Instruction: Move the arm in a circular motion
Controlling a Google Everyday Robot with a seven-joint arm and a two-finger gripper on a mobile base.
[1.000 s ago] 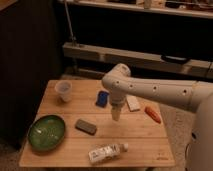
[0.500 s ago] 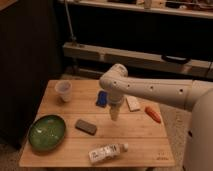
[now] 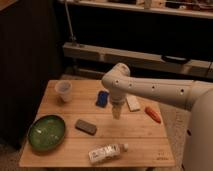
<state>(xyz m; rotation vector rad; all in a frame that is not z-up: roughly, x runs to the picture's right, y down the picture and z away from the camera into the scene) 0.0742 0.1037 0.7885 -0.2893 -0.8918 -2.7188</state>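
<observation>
My white arm (image 3: 155, 91) reaches in from the right over the wooden table (image 3: 142, 137). Its thick tubular segment carries small dark dots and ends in a rounded elbow joint (image 3: 116, 80). From the elbow a narrow pale cylindrical tip, the gripper (image 3: 116, 112), points straight down above the middle of the table. It hangs just right of a blue object (image 3: 102, 98) and left of a white bar (image 3: 133, 103). It holds nothing that I can see.
On the table stand a clear cup (image 3: 64, 91) at the back left, a green bowl (image 3: 46, 132) at the front left, a dark grey block (image 3: 85, 126), a lying bottle (image 3: 107, 152) and an orange object (image 3: 153, 114). Dark shelving stands behind.
The elbow and tip have stayed almost in place. The objects have not moved.
</observation>
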